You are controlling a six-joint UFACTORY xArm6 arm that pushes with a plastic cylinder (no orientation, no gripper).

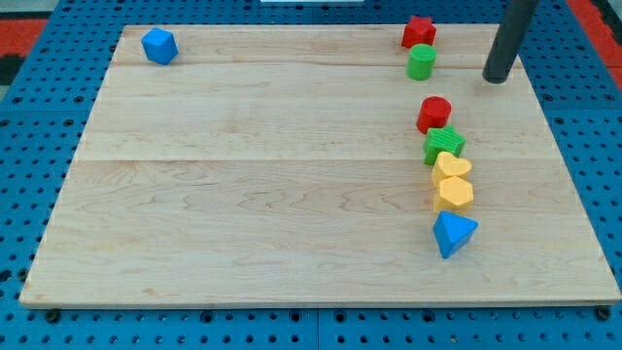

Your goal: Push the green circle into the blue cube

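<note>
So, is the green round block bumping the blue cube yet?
Not yet. Nothing looks done: the green round cylinder block sits near the view's top right beside the red star block, and the blue cube block is far off at the top left. My tip rests to the cylinder's right, apart from it. The whole push leftward remains.

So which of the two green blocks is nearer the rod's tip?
The green circle, just below the red star at the view's top, left of my tip. The green star sits lower, under the red cylinder.
</note>
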